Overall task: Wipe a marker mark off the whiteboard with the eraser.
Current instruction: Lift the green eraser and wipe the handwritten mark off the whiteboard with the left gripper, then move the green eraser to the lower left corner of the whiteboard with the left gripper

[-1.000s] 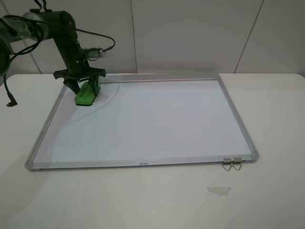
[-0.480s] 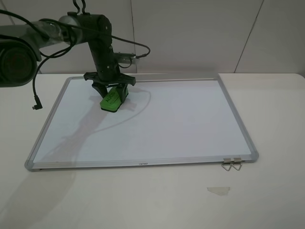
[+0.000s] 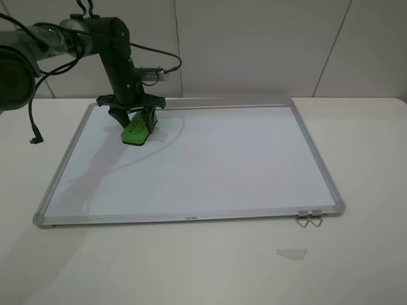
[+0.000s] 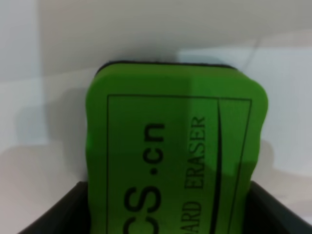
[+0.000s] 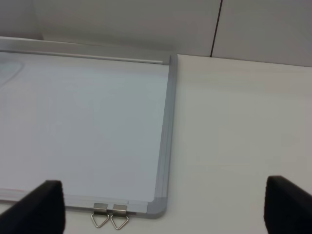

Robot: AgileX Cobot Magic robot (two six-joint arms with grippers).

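green eraser (image 3: 136,131) clamped in left gripper (image 3: 135,121), resting on whiteboard (image 3: 191,218) near far-left corner, right gripper (image 5: 165,200) spread apart

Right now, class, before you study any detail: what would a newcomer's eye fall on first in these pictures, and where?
The bright green rectangular block eraser, clamped in the black left gripper, stands out near the far left corner of the large white board with a silver aluminium frame. Next, small metal binder clips sit at the board's near right corner.
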